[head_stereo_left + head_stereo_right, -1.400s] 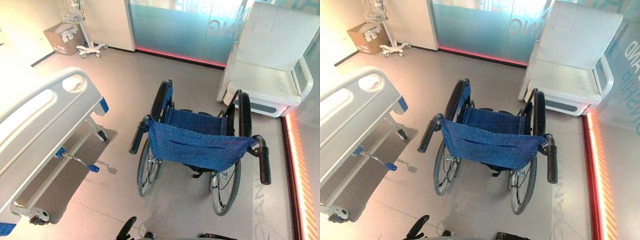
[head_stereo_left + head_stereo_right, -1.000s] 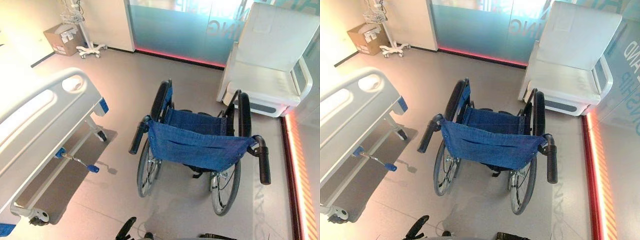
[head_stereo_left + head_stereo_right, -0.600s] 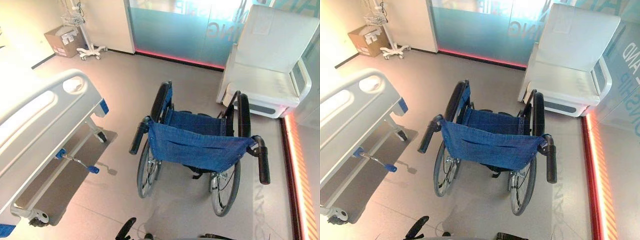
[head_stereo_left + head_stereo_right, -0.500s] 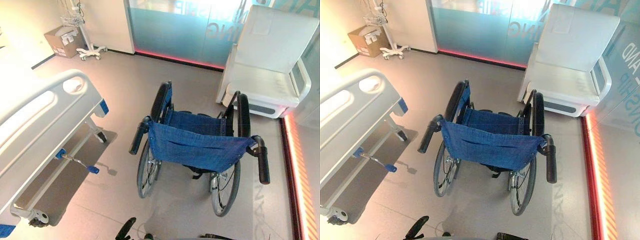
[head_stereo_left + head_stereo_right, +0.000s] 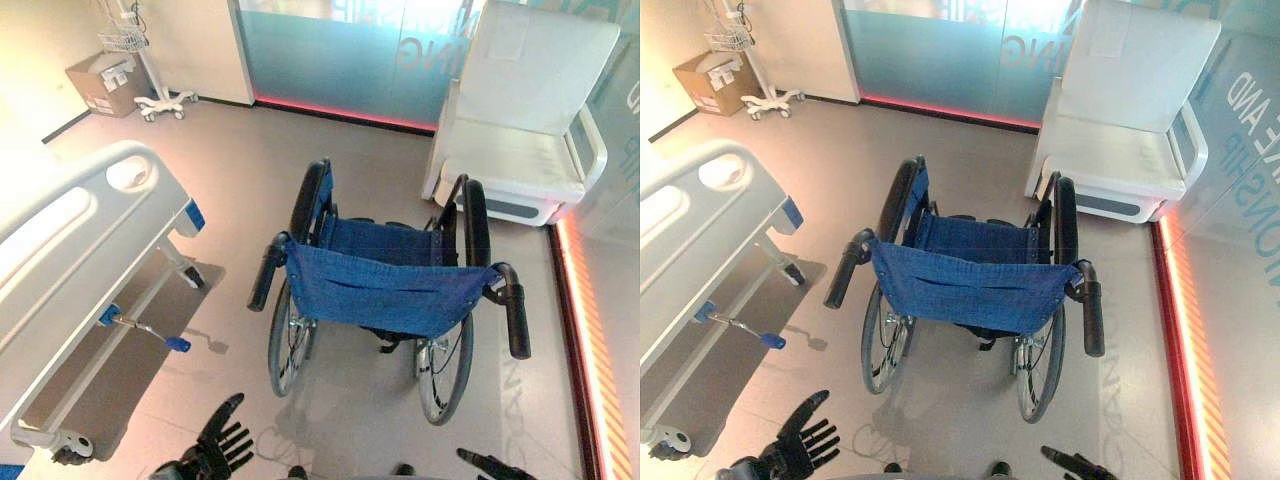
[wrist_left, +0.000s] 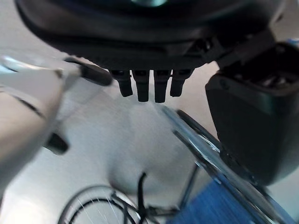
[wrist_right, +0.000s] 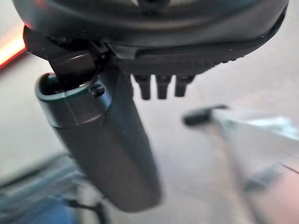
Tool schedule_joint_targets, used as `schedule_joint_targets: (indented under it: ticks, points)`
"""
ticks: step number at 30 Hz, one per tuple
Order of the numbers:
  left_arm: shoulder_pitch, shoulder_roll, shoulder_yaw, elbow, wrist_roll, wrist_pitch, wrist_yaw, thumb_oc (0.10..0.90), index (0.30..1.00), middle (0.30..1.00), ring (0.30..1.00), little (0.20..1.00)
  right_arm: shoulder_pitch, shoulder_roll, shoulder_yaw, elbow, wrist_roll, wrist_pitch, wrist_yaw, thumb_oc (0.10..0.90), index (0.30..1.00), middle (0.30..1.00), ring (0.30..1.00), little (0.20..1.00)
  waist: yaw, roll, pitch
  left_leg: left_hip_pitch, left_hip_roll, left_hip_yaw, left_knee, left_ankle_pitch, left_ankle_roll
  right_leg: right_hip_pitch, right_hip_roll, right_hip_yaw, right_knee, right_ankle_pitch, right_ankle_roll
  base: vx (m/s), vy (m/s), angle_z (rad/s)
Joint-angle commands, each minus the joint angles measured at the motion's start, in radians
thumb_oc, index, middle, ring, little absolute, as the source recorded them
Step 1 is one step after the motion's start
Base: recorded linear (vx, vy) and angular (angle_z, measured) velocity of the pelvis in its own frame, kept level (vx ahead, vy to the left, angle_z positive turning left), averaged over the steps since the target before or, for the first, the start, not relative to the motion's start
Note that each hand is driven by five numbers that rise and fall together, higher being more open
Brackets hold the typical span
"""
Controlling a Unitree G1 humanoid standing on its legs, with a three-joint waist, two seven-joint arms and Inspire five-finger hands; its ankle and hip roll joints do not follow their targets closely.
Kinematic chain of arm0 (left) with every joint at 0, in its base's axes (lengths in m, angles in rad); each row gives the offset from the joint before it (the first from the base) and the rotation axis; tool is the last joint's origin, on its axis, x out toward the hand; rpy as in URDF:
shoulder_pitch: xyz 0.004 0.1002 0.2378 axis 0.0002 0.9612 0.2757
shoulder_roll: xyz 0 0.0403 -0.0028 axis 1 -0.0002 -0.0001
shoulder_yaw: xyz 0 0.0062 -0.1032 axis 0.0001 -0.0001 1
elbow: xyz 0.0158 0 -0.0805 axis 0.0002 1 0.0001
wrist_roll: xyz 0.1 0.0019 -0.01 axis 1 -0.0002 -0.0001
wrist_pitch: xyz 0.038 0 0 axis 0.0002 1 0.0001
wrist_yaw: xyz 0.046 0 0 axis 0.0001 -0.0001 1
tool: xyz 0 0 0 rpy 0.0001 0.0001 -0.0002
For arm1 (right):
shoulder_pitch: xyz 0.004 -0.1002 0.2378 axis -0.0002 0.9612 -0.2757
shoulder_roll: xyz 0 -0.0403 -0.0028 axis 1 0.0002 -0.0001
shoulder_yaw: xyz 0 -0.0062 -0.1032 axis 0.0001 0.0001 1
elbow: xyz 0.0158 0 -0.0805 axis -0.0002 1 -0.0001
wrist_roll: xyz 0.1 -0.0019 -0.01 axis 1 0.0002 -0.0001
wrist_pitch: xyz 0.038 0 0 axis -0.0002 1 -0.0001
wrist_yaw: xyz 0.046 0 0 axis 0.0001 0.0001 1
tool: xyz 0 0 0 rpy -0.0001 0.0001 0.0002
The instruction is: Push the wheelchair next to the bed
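Left hand (image 5: 222,444) low at the near left, fingers straight and spread, holding nothing, well short of the wheelchair (image 5: 385,290). Right hand (image 5: 1077,463) low at the near right, fingers straight, likewise empty. Wheelchair standing mid-floor, blue back toward the robot, black push handles untouched. Bed (image 5: 75,245) off to the left, apart from the wheelchair. White armchair (image 5: 525,110) beyond on the right, cardboard box (image 5: 103,83) in the far left corner.

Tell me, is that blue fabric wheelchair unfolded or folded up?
Unfolded. The blue fabric wheelchair has its seat and backrest cloth stretched wide, its two wheels well apart, and both push handles spread.
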Motion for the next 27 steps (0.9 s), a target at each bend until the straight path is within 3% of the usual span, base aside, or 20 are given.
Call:
schedule_joint_targets:
  ticks: [1, 6, 11, 18, 27]
  points:
    - [-0.037, 0.063, 0.052, -0.024, -0.089, 0.011, -0.097, 0.8, 0.9, 0.9, 0.9, 0.9, -0.035, -0.127, -0.074, -0.076, 0.058, -0.038, -0.107, 0.8, 0.9, 0.9, 0.9, 0.9, 0.013, 0.045, -0.019, -0.01, 0.027, 0.038, 0.011, -0.024, -0.022, -0.031, -0.052, 0.01, 0.084, -0.011, 0.03, -0.01, 0.001, -0.05]
    - [-0.036, 0.139, 0.157, -0.195, -0.212, 0.036, -0.1, 0.8, 0.9, 0.9, 0.9, 0.9, -0.025, -0.191, -0.182, -0.226, 0.066, -0.04, -0.229, 0.8, 0.9, 0.9, 0.9, 0.9, 0.002, 0.045, -0.021, -0.009, 0.028, 0.052, 0.011, -0.029, -0.024, -0.033, -0.05, 0.015, 0.083, -0.016, 0.033, 0.0, 0.003, -0.02]
    - [-0.05, 0.205, 0.19, -0.271, -0.244, 0.036, -0.136, 0.8, 0.9, 0.9, 0.9, 0.9, -0.036, -0.252, -0.242, -0.292, 0.091, -0.063, -0.279, 0.8, 0.9, 0.9, 0.9, 0.9, -0.002, 0.045, -0.025, -0.005, 0.032, 0.059, 0.011, -0.031, -0.027, -0.032, -0.046, 0.017, 0.083, -0.021, 0.033, 0.0, 0.0, 0.0]
    - [-0.046, 0.248, 0.234, -0.459, -0.371, 0.045, -0.158, 0.8, 0.9, 0.9, 0.9, 0.9, -0.038, -0.293, -0.325, -0.54, 0.08, -0.126, -0.349, 0.8, 0.9, 0.9, 0.9, 0.9, -0.012, 0.052, -0.026, -0.01, 0.035, 0.065, 0.011, -0.03, -0.027, -0.038, -0.039, 0.031, 0.081, -0.029, 0.029, 0.0, -0.001, -0.03]
    - [-0.069, 0.292, 0.218, -0.679, -0.407, 0.067, -0.174, 0.8, 0.9, 0.9, 0.9, 0.9, -0.09, -0.31, -0.319, -0.909, 0.11, -0.073, -0.381, 0.8, 0.9, 0.9, 0.9, 0.9, -0.027, 0.058, -0.035, -0.018, 0.043, 0.077, 0.011, -0.018, -0.031, -0.043, -0.027, 0.048, 0.072, -0.031, 0.018, 0.01, 0.008, -0.08]
